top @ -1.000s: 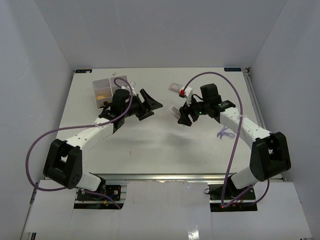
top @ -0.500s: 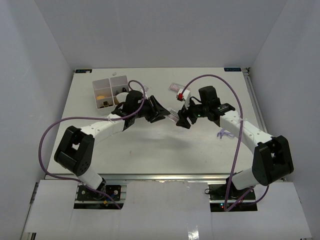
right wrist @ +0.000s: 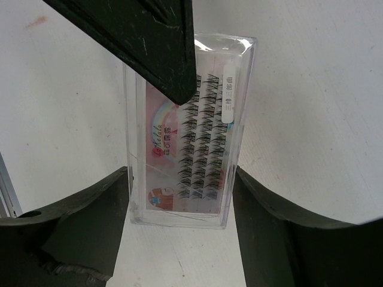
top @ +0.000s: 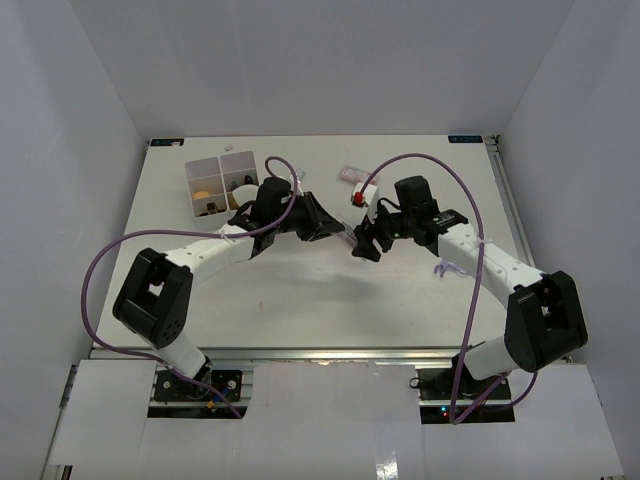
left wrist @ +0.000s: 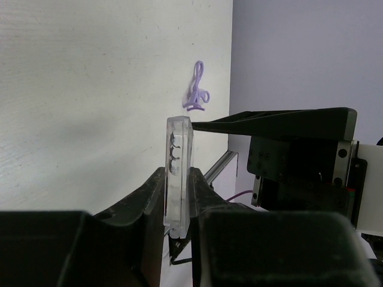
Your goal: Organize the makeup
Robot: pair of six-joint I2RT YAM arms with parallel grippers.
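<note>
Slippage was the chief risk: the clear packet stood on edge above the middle of the table, and the left gripper pinched only its lower end across the flat faces. If the right gripper let go before that pinch was firm, the smooth plastic could swivel or drop to the table. Pulling the two arms apart while both gripped could instead twist or crack the packet. The fingers were also crowded, and in the right wrist view one left finger lay across the packet's top, so a careless retreat could knock them together.

The left jaws were nearly closed, clamped on the packet's flat faces. The right jaws stood much wider, spanning the packet's breadth, their inner faces seemingly pressed on both long edges; I judged them gripping it too, though the contact was hard to confirm. The white box waited near the far left corner, well apart.
</note>
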